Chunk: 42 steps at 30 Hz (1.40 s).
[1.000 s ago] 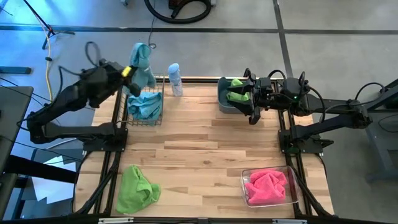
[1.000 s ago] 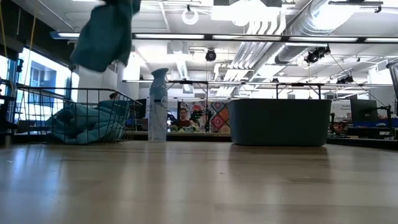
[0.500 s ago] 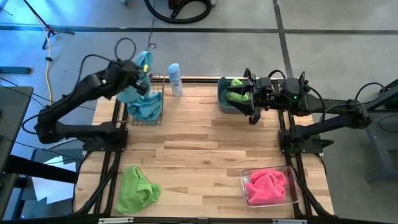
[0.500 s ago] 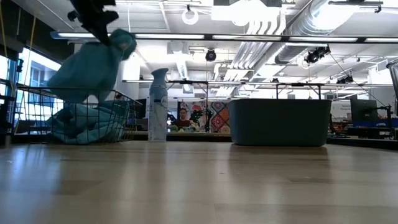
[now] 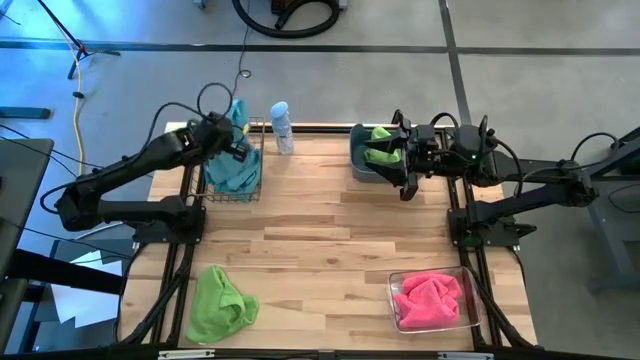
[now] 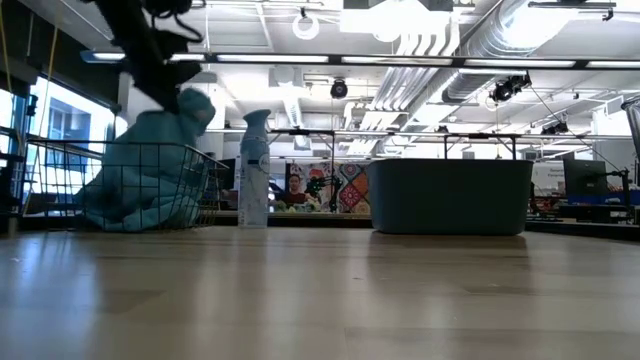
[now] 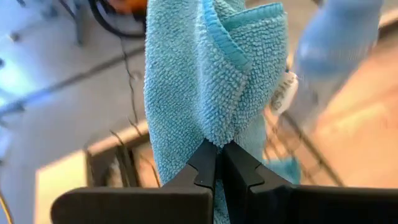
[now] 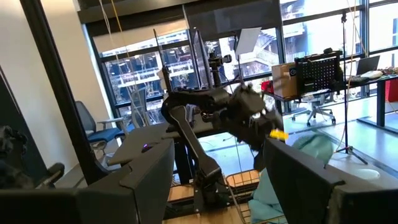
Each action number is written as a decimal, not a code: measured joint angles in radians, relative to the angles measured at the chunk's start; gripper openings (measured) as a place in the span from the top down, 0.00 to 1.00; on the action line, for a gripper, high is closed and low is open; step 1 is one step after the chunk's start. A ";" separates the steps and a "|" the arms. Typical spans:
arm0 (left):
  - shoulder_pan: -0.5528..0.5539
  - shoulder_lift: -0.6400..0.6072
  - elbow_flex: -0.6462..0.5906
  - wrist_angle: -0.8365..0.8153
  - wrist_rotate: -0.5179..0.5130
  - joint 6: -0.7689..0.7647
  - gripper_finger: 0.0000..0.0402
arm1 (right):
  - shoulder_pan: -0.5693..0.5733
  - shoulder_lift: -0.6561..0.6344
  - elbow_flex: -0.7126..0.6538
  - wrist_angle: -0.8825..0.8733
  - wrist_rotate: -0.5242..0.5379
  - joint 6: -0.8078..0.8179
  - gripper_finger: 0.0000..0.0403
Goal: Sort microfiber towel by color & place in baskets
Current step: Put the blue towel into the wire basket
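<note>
- Left gripper (image 7: 219,163): above the wire basket (image 5: 232,168) at the far left of the table (image 5: 330,240). Its fingers are clamped together on a fold of a blue towel (image 7: 211,74), which hangs down into the basket onto the blue cloth lying there.
- In the low view, the held blue towel reaches from the gripper down to the pile behind the basket's wires.
- Spray bottle (image 5: 282,127): upright, just right of the wire basket at the far edge.
- Right gripper (image 5: 408,165): over the slate-blue tub (image 5: 360,165) at the far right. The wrist view shows its two fingers spread wide apart, holding nothing.
- The tub holds a green towel (image 5: 380,150), partly hidden under the right gripper.
- Clear bin (image 5: 432,299): near right of the table, holding a bunched pink towel (image 5: 430,297).
- A second green towel (image 5: 221,304) lies loose on the near left of the table, well apart from all three containers.
</note>
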 joint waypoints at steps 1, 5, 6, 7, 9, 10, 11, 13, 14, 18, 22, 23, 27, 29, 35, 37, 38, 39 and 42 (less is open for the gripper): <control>-0.001 -0.007 -0.027 -0.003 0.019 -0.013 1.00 | 0.000 0.000 0.000 -0.001 0.000 0.000 0.40; -0.010 -0.012 -0.119 0.005 0.144 -0.063 1.00 | 0.000 0.000 0.000 -0.015 0.000 0.000 0.40; -0.011 -0.012 -0.136 0.004 0.169 -0.067 1.00 | 0.000 0.000 0.000 -0.018 0.000 0.000 0.40; -0.012 -0.010 -0.150 0.002 0.188 -0.070 1.00 | 0.000 0.000 0.000 -0.025 0.000 0.000 0.40; -0.011 -0.003 -0.164 -0.009 0.216 -0.083 1.00 | 0.000 0.000 0.000 -0.046 0.000 0.000 0.40; -0.009 0.001 -0.165 -0.015 0.231 -0.084 1.00 | 0.000 0.000 0.000 -0.058 0.000 0.000 0.40; -0.005 0.004 -0.164 -0.014 0.250 -0.078 1.00 | 0.000 0.000 0.000 -0.068 0.000 0.000 0.40; 0.015 0.014 -0.151 -0.037 0.308 -0.047 1.00 | 0.000 0.000 0.000 -0.082 0.000 0.000 0.40; 0.029 0.022 -0.139 -0.065 0.338 -0.032 1.00 | 0.000 0.003 0.000 -0.087 0.000 0.000 0.40; 0.087 0.083 -0.080 -0.196 0.386 0.019 1.00 | 0.000 0.008 0.000 -0.095 0.000 0.000 0.40; 0.140 0.163 -0.040 -0.271 0.385 0.080 1.00 | 0.000 0.011 0.000 -0.103 0.000 -0.006 0.40; 0.150 0.185 -0.035 -0.281 0.386 0.090 1.00 | 0.000 0.011 0.000 -0.102 0.000 -0.006 0.40; 0.170 0.277 -0.025 -0.279 0.386 0.145 1.00 | 0.000 0.011 0.000 -0.105 0.000 -0.007 0.40; 0.174 0.324 -0.025 -0.274 0.386 0.178 1.00 | 0.000 0.011 0.000 -0.105 0.000 -0.004 0.40; 0.174 0.446 -0.025 -0.212 0.375 0.294 1.00 | 0.000 0.014 0.000 -0.114 0.000 0.016 0.40; 0.174 0.481 -0.025 -0.191 0.374 0.327 1.00 | 0.000 0.014 0.000 -0.115 0.000 0.039 0.40; 0.174 0.498 -0.025 -0.179 0.374 0.341 1.00 | 0.000 0.014 0.000 -0.118 0.001 0.047 0.40; 0.174 0.516 -0.025 -0.167 0.374 0.351 1.00 | 0.000 0.014 0.000 -0.120 0.004 0.052 0.40; 0.174 0.561 -0.024 -0.160 0.371 0.370 0.99 | 0.000 0.014 0.000 -0.119 0.006 0.076 0.40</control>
